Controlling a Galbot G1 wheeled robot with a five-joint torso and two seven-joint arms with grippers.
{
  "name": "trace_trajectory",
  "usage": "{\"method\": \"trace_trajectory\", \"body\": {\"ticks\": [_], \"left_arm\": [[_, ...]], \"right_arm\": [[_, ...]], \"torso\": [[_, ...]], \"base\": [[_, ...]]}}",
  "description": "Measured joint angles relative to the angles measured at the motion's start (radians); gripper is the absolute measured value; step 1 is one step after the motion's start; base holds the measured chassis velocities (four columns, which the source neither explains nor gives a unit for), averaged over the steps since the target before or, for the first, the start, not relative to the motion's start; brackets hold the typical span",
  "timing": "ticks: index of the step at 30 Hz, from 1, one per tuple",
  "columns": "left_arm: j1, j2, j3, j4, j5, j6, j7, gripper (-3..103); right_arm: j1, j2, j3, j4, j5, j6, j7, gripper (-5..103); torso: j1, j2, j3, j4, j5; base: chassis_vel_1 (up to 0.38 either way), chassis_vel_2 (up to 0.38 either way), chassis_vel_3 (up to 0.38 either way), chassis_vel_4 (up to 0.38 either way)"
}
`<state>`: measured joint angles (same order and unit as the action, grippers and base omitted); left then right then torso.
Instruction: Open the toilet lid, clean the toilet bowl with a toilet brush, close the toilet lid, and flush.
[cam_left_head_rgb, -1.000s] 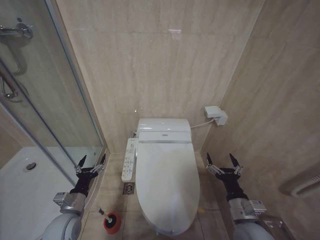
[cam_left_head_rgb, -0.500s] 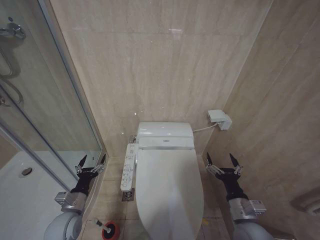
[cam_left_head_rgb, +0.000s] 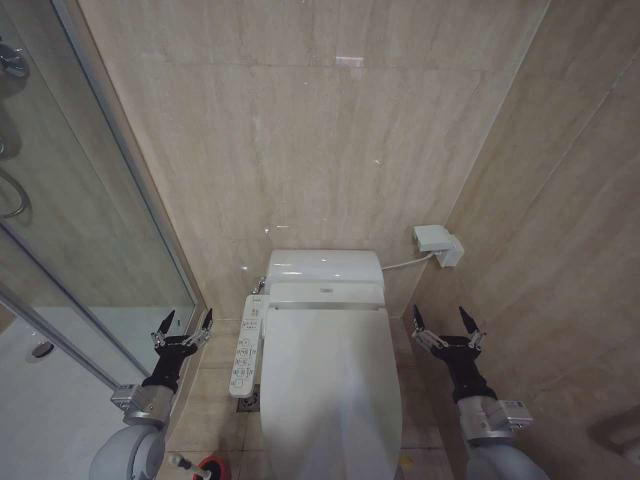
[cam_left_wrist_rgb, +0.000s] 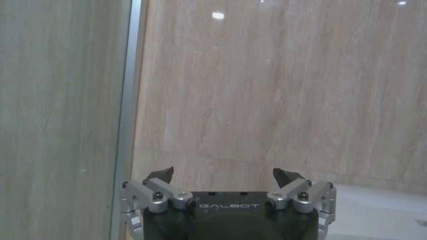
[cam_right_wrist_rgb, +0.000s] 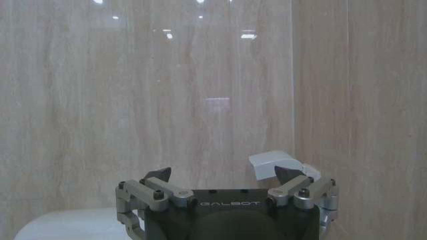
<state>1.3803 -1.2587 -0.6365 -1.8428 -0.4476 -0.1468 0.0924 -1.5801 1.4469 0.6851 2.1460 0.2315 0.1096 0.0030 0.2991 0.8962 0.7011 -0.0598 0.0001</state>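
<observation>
my left hand (cam_left_head_rgb: 181, 331) open, empty, raised beside the shower glass | toilet brush (cam_left_head_rgb: 186, 464) in its red holder on the floor below it, nearest this arm | toilet lid (cam_left_head_rgb: 325, 395) shut between my hands, long axis running from the tank toward me | my right hand (cam_left_head_rgb: 447, 331) open, empty, at the lid's right edge

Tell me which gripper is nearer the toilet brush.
The left gripper: the toilet brush in its red holder stands on the floor on that side, across the toilet lid from the right gripper.
</observation>
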Motion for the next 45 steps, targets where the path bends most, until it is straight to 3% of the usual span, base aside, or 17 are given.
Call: {"method": "trace_trajectory", "body": {"ticks": [15, 17, 20, 29, 30, 36, 37, 43, 44, 45], "left_arm": [[0.009, 0.007, -0.007, -0.020, -0.002, -0.002, 0.000, 100], [0.007, 0.010, -0.009, -0.023, -0.007, 0.006, -0.005, 100], [0.001, 0.033, -0.018, -0.053, -0.038, 0.069, -0.037, 100], [-0.009, 0.050, -0.026, -0.060, -0.052, 0.076, -0.021, 100], [-0.009, 0.049, -0.026, -0.058, -0.053, 0.074, -0.018, 78], [-0.011, 0.050, -0.026, -0.045, -0.060, 0.064, -0.016, 78], [-0.014, 0.053, -0.026, -0.042, -0.062, 0.064, -0.017, 52], [-0.028, 0.077, -0.026, -0.022, -0.077, 0.064, -0.018, 52], [-0.035, 0.089, -0.024, -0.011, -0.082, 0.064, -0.018, 24], [-0.043, 0.101, -0.023, 0.000, -0.089, 0.065, -0.018, 24]], "right_arm": [[0.000, 0.000, 0.000, 0.000, 0.000, 0.000, 0.000, 100], [0.000, 0.000, 0.000, 0.000, 0.000, 0.000, 0.000, 100], [0.000, 0.000, 0.000, 0.000, 0.000, 0.000, 0.000, 100], [-0.001, 0.000, 0.000, 0.000, 0.000, 0.000, 0.000, 100], [-0.001, 0.000, 0.000, 0.000, 0.000, 0.000, 0.000, 100], [-0.001, 0.000, 0.000, 0.000, 0.000, 0.000, 0.000, 100], [-0.001, 0.000, 0.000, 0.000, 0.000, 0.000, 0.000, 100], [-0.001, 0.000, 0.000, 0.000, 0.000, 0.000, 0.000, 100], [-0.001, 0.000, 0.000, 0.000, 0.000, 0.000, 0.000, 100], [-0.001, 0.000, 0.000, 0.000, 0.000, 0.000, 0.000, 100]], "torso": [[0.000, 0.000, 0.000, 0.0000, -0.0001], [0.000, 0.000, 0.000, 0.0000, -0.0001], [0.000, 0.000, 0.000, -0.0001, 0.0000], [-0.001, 0.000, 0.000, 0.0000, -0.0002], [-0.001, 0.000, 0.000, 0.0000, -0.0001], [-0.001, 0.000, 0.000, 0.0000, -0.0001], [-0.001, 0.000, 0.000, 0.0000, -0.0002], [-0.001, 0.000, 0.000, 0.0000, -0.0002], [-0.001, 0.000, 0.000, 0.0001, -0.0002], [-0.001, 0.000, 0.000, 0.0000, -0.0002]], "base": [[-0.036, 0.024, 0.031, -0.030], [0.000, 0.000, 0.000, 0.000], [0.000, 0.000, 0.000, 0.000], [0.000, 0.000, 0.000, 0.000], [0.000, 0.000, 0.000, 0.000], [0.000, 0.000, 0.000, 0.000], [0.000, 0.000, 0.000, 0.000], [0.000, 0.000, 0.000, 0.000], [0.000, 0.000, 0.000, 0.000], [0.000, 0.000, 0.000, 0.000]]}}
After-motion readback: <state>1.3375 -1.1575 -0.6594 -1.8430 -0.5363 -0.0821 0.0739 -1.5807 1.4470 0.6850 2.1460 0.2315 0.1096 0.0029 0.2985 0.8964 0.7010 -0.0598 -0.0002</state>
